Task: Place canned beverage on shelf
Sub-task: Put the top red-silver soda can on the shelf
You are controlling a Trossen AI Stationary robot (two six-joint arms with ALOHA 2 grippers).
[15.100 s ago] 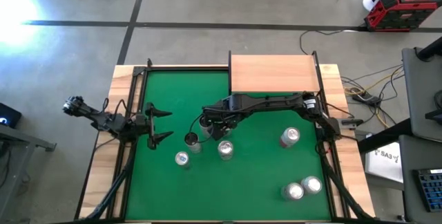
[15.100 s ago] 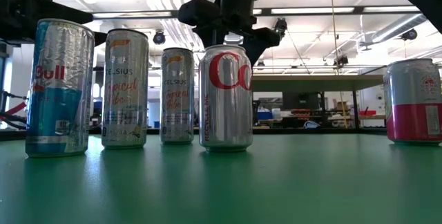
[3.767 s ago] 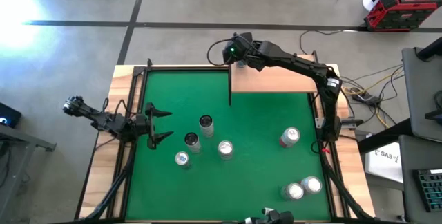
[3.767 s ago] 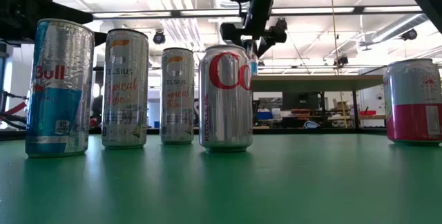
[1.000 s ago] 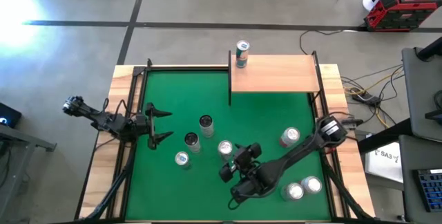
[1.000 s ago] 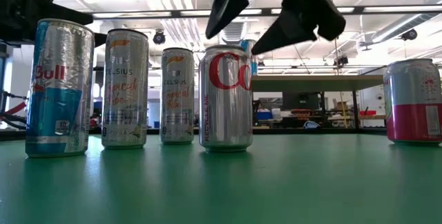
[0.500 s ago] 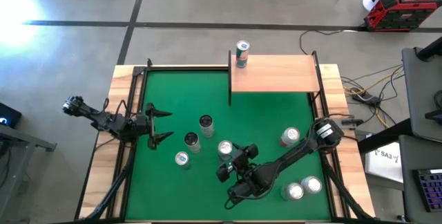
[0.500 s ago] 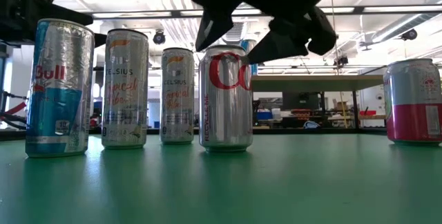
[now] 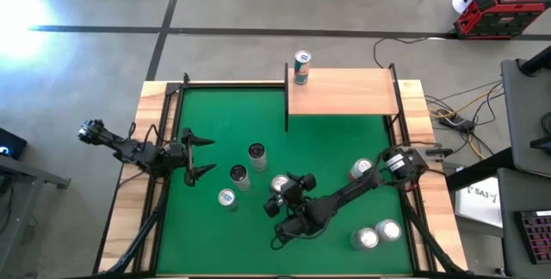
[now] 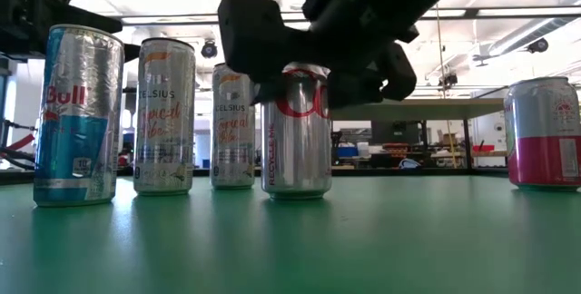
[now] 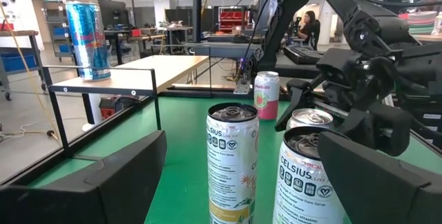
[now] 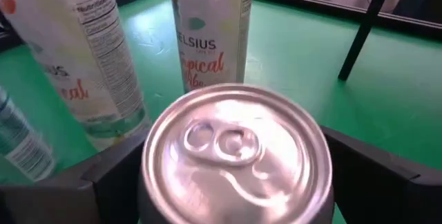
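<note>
The right gripper (image 9: 282, 186) is straddling a squat silver aluminium can with a red logo (image 10: 296, 131), its dark fingers (image 12: 114, 169) standing wide on either side of the can's top and not yet pinching it. Judging by this, the pick-up step is under way; next, the jaws need closing squarely on the can before lifting it toward the pale-wood board shelf on black posts (image 9: 344, 91), lying well beyond the gripper, where a blue-and-silver tall can (image 9: 301, 66) is already standing at a corner. The left gripper (image 9: 196, 155) is waiting open at the table's side. Slim white cans (image 12: 210, 27) are standing just beside the gripper on the green felt tabletop (image 9: 327, 141). Beyond, a workshop with benches is showing.
</note>
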